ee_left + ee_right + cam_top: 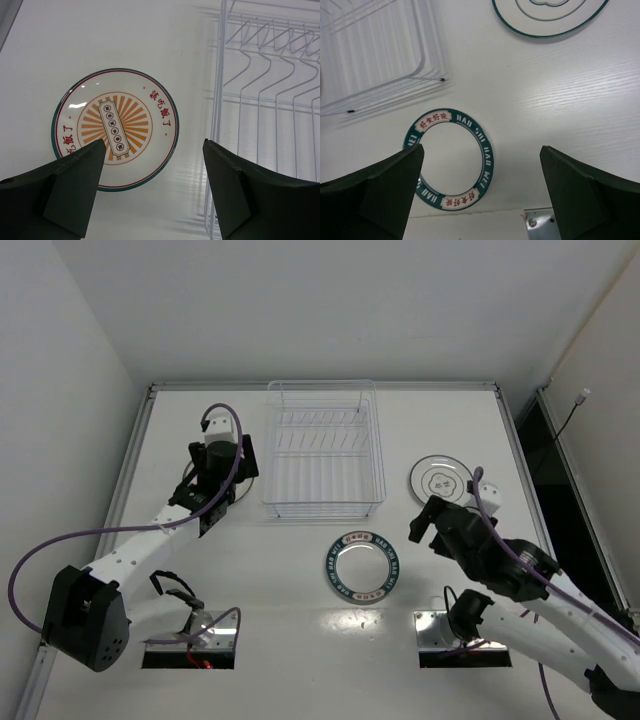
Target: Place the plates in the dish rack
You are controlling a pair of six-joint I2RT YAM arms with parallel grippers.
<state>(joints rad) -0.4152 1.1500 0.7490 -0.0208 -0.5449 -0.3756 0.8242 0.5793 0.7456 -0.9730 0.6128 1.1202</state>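
Now both gape wide: left gripper [155,145] above the orange plate [115,129], which lies flat just left of the dish rack [218,100] wall. Right gripper [482,147] above the teal-rimmed plate [449,160], apart from the rack's corner.

orange-sunburst plate [116,127], teal-rim plate [364,565], grey-ringed wht plate [440,478], clear rack [322,504]

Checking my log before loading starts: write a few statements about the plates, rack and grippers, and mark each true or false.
The rack holds one plate. False: it holds none.
The left gripper is open above the orange plate. True.
The teal-rimmed plate lies left of the rack. False: it lies on the rack's near side.
The right gripper grips the grey-ringed plate. False: it is open and empty.
The grey-ringed plate lies flat on the table, right of the rack. True.
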